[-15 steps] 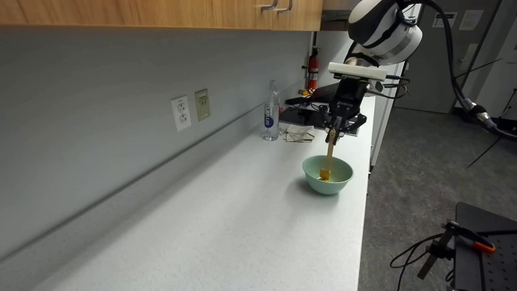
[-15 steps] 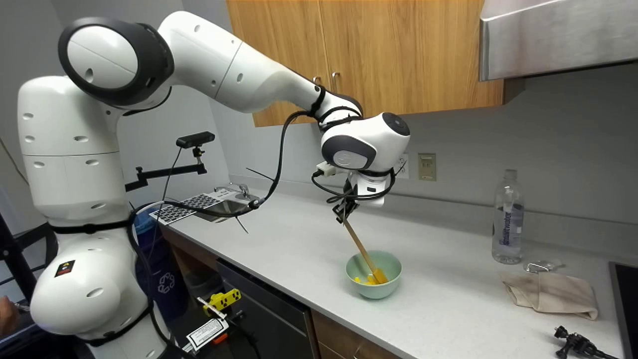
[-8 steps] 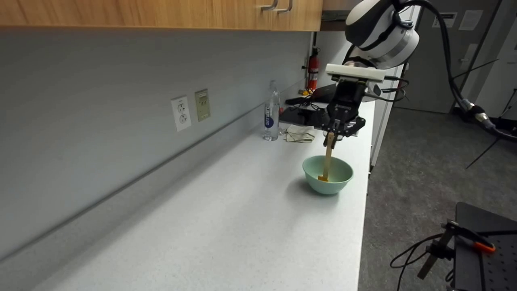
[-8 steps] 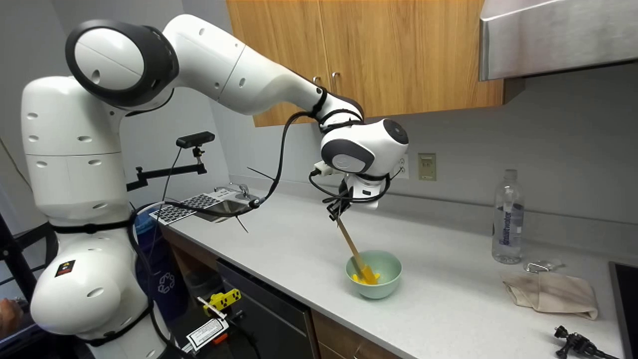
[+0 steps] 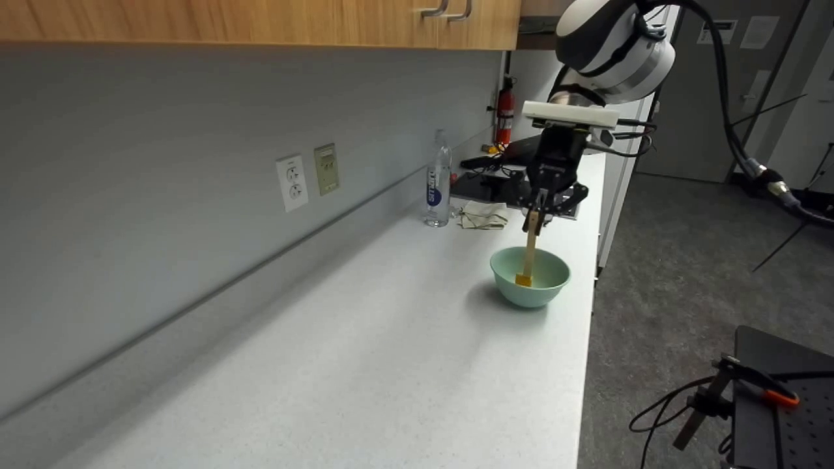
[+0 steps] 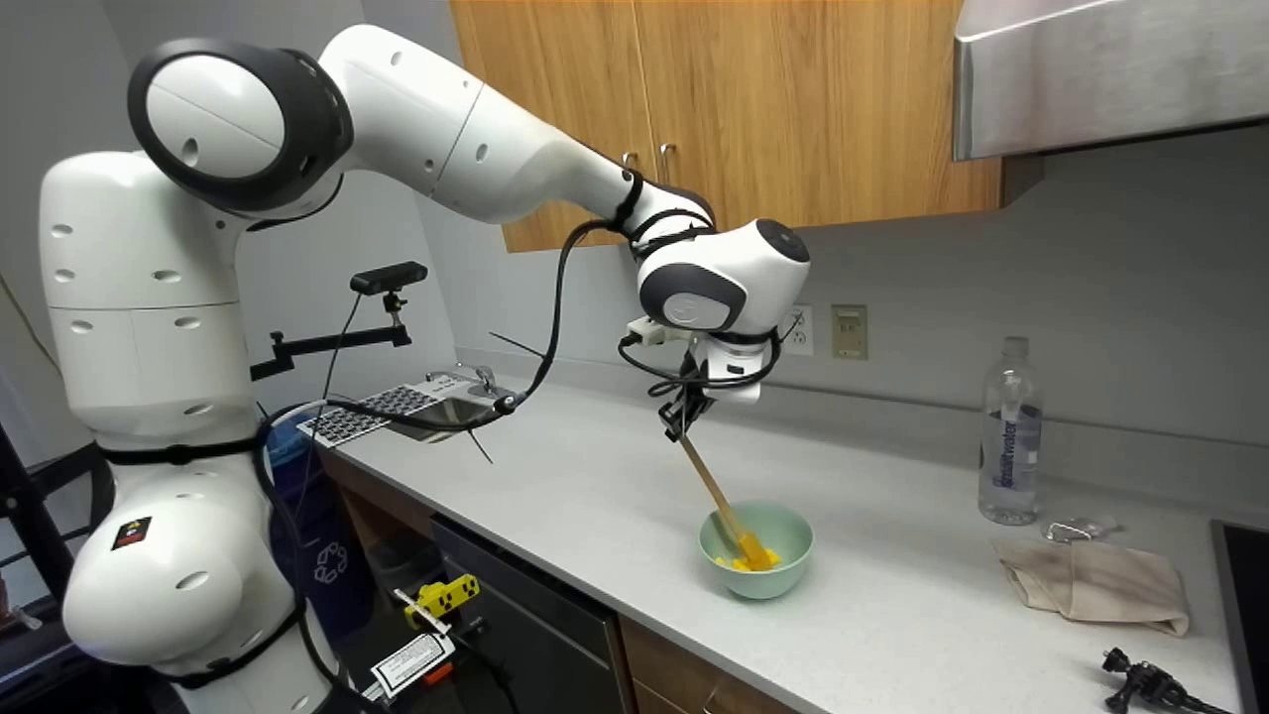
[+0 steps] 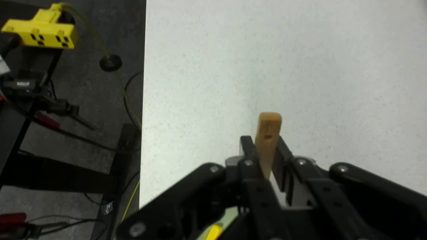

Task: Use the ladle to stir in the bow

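Note:
In both exterior views the pale mint-green bow stands upright on the counter near its front edge. The tan ladle leans in it, paddle end down among small yellow pieces. Above the bowl, my gripper is shut on the upper handle. From the wrist, the squared end of the ladle pokes out between the black fingers, which press it from both sides. Only a green sliver of the bow and a yellow bit show there; the arm hides the rest.
A water bottle stands by the wall, with a folded cloth and a black clamp part on the counter. The dark cooktop lies at the far right. A wooden cabinet hangs above the arm.
The ladle's paddle swung to one side of the bowl half a second ago and has since come back. The bowl has slid slightly along the counter. The grip on the handle is unchanged.

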Available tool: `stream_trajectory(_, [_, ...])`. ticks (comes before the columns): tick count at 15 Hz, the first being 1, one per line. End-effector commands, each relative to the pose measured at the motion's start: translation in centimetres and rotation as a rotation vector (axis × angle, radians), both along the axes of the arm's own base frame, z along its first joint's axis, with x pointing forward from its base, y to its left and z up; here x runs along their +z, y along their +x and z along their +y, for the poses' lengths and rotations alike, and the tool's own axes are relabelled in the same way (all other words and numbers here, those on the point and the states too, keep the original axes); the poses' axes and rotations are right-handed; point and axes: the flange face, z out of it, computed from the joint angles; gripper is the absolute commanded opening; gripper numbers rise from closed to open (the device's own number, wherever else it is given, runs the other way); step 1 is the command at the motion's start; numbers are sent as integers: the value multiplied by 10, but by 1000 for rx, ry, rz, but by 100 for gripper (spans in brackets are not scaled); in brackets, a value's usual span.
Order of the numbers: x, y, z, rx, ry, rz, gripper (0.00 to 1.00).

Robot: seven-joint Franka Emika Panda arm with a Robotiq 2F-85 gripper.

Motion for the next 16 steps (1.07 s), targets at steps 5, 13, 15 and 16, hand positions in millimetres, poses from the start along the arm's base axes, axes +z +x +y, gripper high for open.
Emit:
stream_trajectory(5, [23,8,6,41,-202,-45,4])
stream_trajectory(13, [-15,1,13,54,-24,67,4])
stream_trajectory(15, [-16,2,16,54,29,70,4])
stream_trajectory(16, [-14,2,18,52,57,67,4])
